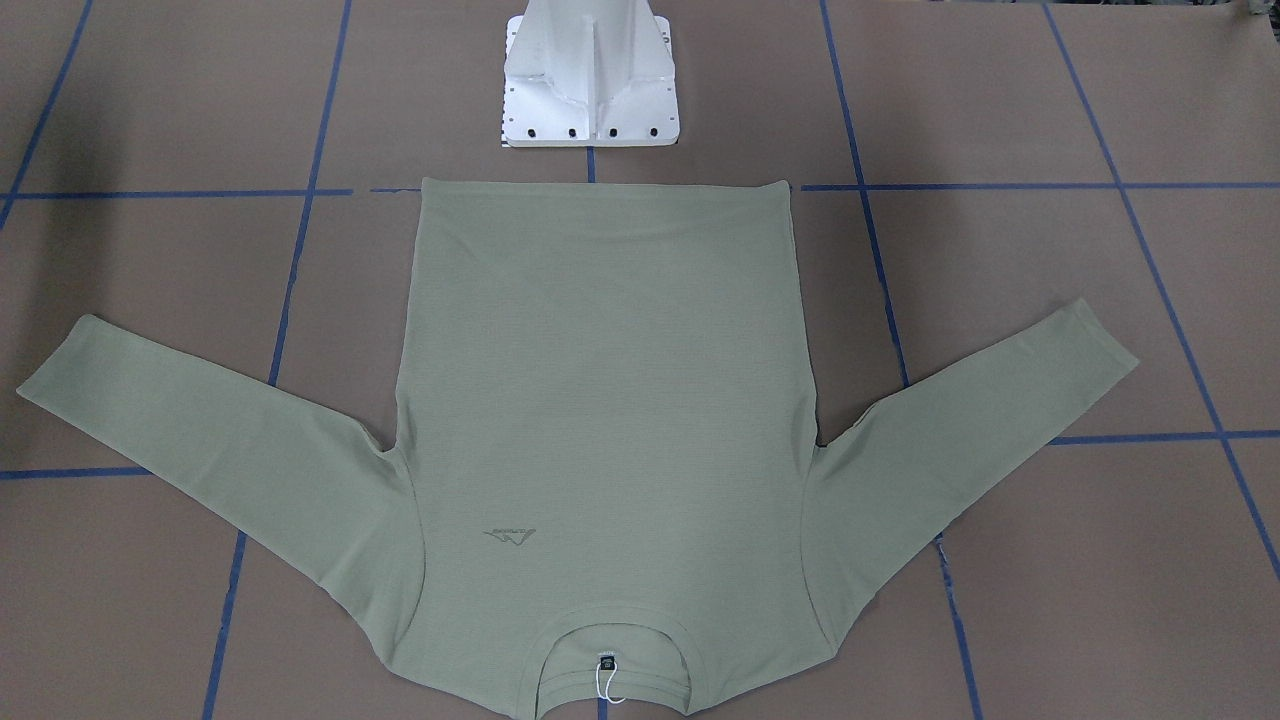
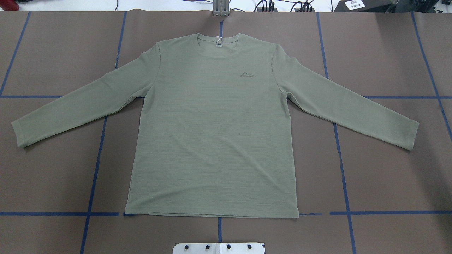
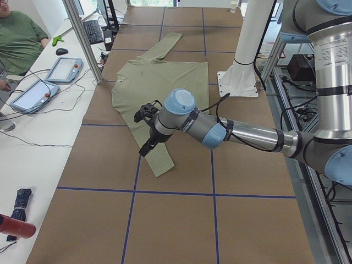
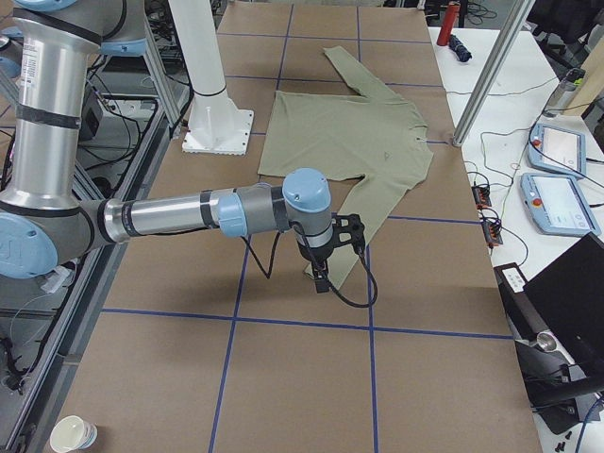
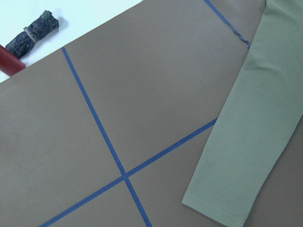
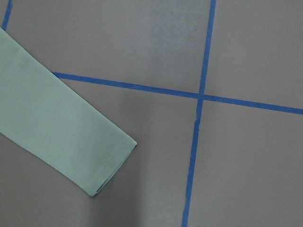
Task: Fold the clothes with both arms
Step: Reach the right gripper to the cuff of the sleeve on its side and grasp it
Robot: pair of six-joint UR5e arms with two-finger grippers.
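The clothes are one pale sage-green long-sleeved shirt (image 2: 212, 134), lying flat and face up on the brown table, sleeves spread out, collar (image 1: 612, 640) away from the robot's base. In the exterior left view my left gripper (image 3: 145, 146) hangs over the near sleeve's cuff end. In the exterior right view my right gripper (image 4: 322, 275) hangs over the other sleeve's cuff. I cannot tell whether either is open or shut. The left wrist view looks down on a sleeve (image 5: 251, 142) and the right wrist view on a cuff (image 6: 104, 165); no fingers show in them.
The white pedestal base (image 1: 590, 80) stands just behind the shirt's hem. Blue tape lines (image 2: 95, 169) grid the table. A side bench holds tablets (image 3: 63, 69) and cables, and a person sits beside it. A metal post (image 3: 82, 38) rises at the table's edge.
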